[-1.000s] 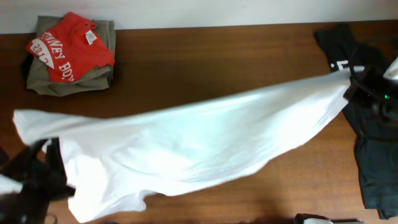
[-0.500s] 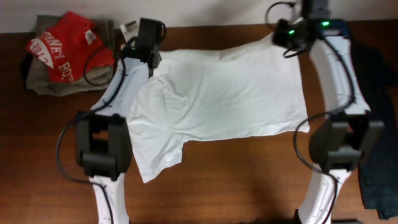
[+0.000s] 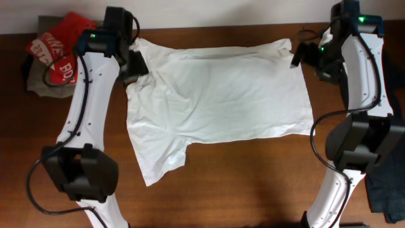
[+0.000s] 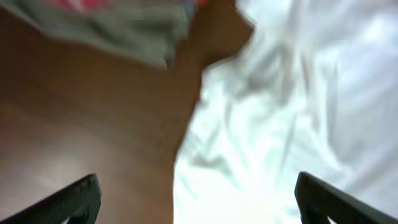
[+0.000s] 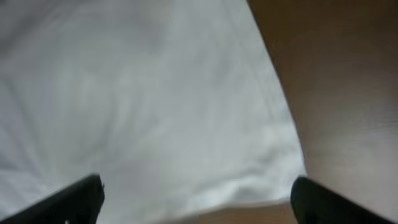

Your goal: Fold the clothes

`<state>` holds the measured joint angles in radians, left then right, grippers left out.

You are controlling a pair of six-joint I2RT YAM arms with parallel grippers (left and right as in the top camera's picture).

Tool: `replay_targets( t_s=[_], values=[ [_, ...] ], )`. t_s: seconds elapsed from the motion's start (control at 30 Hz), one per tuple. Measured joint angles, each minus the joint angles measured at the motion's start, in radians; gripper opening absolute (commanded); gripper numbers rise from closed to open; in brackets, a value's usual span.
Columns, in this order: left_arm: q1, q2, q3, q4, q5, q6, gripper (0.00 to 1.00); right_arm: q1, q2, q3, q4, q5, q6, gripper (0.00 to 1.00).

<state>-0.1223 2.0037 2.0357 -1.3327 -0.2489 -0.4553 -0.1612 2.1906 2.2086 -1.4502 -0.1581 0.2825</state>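
Across table (image 3: 253, 190), noted white T-shirt (image 3: 215, 95) lying flat, rumpled at one end. Found left gripper (image 4: 196, 190) and right gripper (image 5: 196, 190) spread wide above its far corners, pinching nothing. Could fold wrinkles in, or pinch two layers at the bunching

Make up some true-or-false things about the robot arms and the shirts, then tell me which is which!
1. The white T-shirt lies spread out on the table. True.
2. The left gripper is pinching the white T-shirt. False: it is wide open over the cloth and holds nothing.
3. A red shirt sits on top of a folded pile in a far corner. True.
4. The right gripper is shut. False: it is open too, over a corner of the shirt.
5. The white T-shirt is folded into a neat square. False: it is unfolded, with one sleeve sticking out.
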Motion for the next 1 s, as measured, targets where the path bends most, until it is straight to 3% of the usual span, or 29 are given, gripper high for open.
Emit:
replay_targets(
  t_s=[0.03, 0.07, 0.1, 0.13, 0.23, 0.37, 0.57, 0.8, 1.0],
  values=[
    [0.0, 0.003, -0.035, -0.03, 0.04, 0.003, 0.65, 0.0, 0.0, -0.002, -0.054, 0.027, -0.005, 0.52],
    [0.0, 0.005, -0.071, -0.031, 0.06, 0.005, 0.51, 0.0, 0.0, -0.002, -0.068, 0.039, -0.011, 0.33],
    [0.0, 0.005, -0.117, -0.008, 0.072, 0.006, 0.35, 0.0, -0.001, -0.012, -0.067, 0.053, -0.022, 0.04],
    [0.0, 0.006, -0.174, 0.018, 0.084, 0.008, 0.2, 0.0, -0.003, -0.032, -0.064, 0.062, -0.021, 0.04],
    [0.0, 0.019, -0.376, 0.172, 0.138, 0.012, 0.01, 0.0, -0.006, -0.124, 0.005, 0.072, -0.028, 0.04],
    [0.0, 0.022, -0.55, 0.305, 0.188, 0.014, 0.01, 0.0, -0.01, -0.276, 0.116, 0.075, -0.028, 0.04],
    [0.0, 0.024, -0.659, 0.492, 0.203, 0.014, 0.01, 0.0, -0.017, -0.523, 0.341, 0.075, -0.028, 0.04],
    [0.0, 0.018, -0.691, 0.477, 0.205, 0.013, 0.01, 0.0, -0.056, -0.692, 0.469, 0.075, 0.017, 0.04],
    [0.063, 0.016, -0.716, 0.274, 0.157, -0.073, 0.01, 0.0, -0.058, -0.7, 0.422, 0.074, 0.057, 0.04]
  ],
)
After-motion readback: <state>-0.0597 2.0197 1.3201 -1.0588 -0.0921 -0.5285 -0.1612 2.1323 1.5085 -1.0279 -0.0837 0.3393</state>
